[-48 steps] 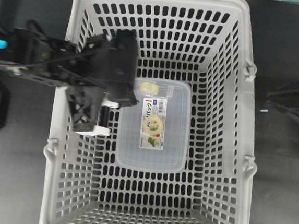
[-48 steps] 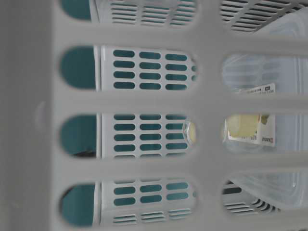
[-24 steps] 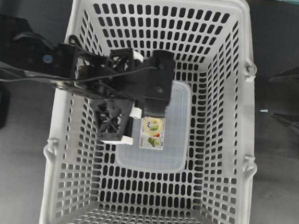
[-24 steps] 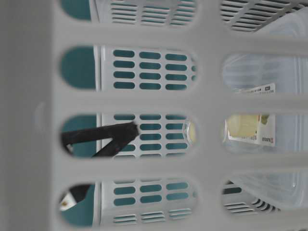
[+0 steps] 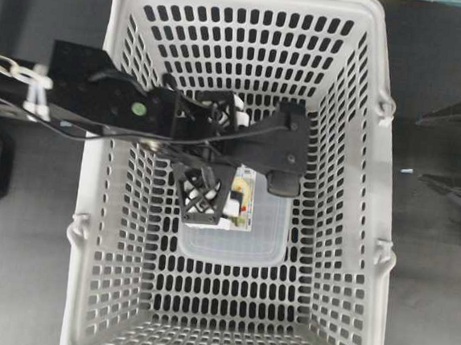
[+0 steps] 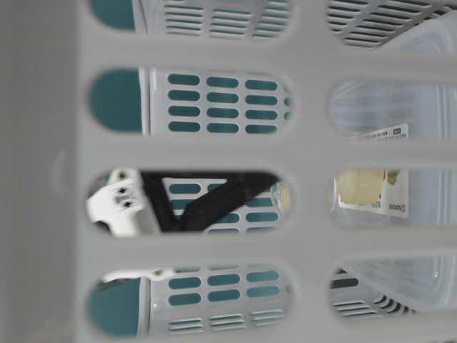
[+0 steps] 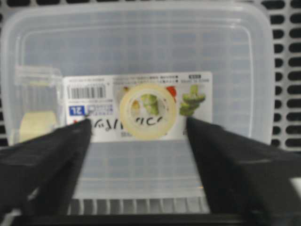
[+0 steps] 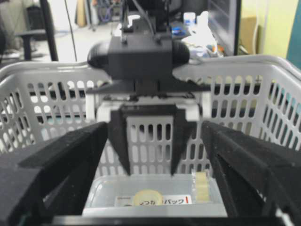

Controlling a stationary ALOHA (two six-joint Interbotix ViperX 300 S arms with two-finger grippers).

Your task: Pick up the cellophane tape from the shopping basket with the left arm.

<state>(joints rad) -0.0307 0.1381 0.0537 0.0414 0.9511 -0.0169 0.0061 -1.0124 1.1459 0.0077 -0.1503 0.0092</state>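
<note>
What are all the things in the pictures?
basket: one, light grey, slotted, middle of the table.
clear box: one, see-through with a colourful label, on the basket floor.
tape: one ring, pale yellow, lying on the box's label.
second pale roll: one, in a clear holder at the box's end.
left gripper: black, open, fingers either side of the tape, not touching.
right gripper: black, open, outside the basket.

Black left arm (image 5: 131, 111), lattice fingers (image 5: 202, 196)
</note>
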